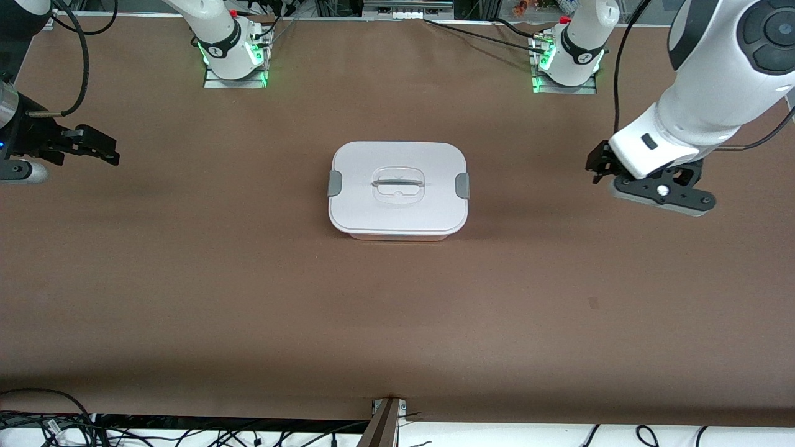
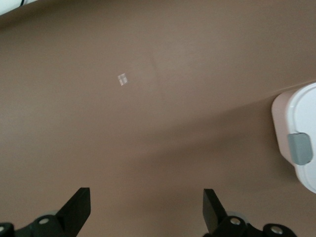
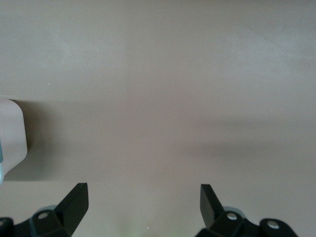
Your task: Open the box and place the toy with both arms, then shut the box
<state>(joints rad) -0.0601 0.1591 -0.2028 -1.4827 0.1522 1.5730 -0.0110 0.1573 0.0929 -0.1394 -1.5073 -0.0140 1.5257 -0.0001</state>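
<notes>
I see the box (image 1: 398,190), a rounded smooth plastic tub with its white lid on, mid-table on matte brown table (image 1: 248,298). Both grippers hang empty with fingers spread: left gripper (image 2: 145,210) and right gripper (image 3: 143,205), at their own ends.

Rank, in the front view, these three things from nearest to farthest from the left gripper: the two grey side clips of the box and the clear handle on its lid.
From the left gripper, over the left arm's end of the table:
1. Grey clip on the box end toward the left arm.
2. Clear handle, at the middle of the white lid.
3. Grey clip on the end toward the right arm.
</notes>
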